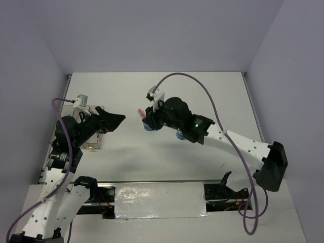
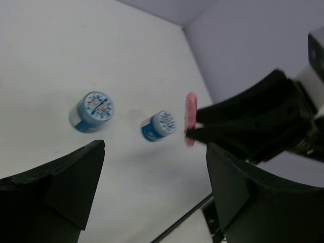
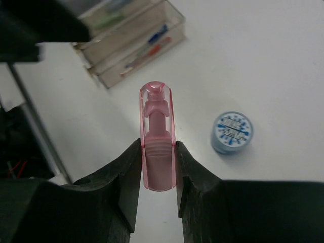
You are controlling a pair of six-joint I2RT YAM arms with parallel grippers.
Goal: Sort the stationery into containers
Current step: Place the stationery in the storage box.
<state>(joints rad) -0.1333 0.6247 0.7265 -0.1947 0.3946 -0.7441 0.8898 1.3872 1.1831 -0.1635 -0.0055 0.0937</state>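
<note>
My right gripper (image 1: pixel 146 115) is shut on a pink oblong bar (image 3: pixel 157 136) and holds it above the table; the bar also shows in the top view (image 1: pixel 141 112) and the left wrist view (image 2: pixel 190 117). Two blue rolls with patterned white tops lie on the table, one (image 1: pixel 148 127) just below the bar and one (image 1: pixel 180 134) under the right arm. Both show in the left wrist view (image 2: pixel 158 125) (image 2: pixel 91 111). My left gripper (image 1: pixel 112 117) is open and empty, facing the bar. The clear bins (image 3: pixel 136 43) hold blue and red pens and a green bar.
In the top view the bins (image 1: pixel 91 142) sit at the table's left edge, mostly hidden under the left arm. Pale purple-grey walls enclose the table on three sides. A black rail runs along the near edge.
</note>
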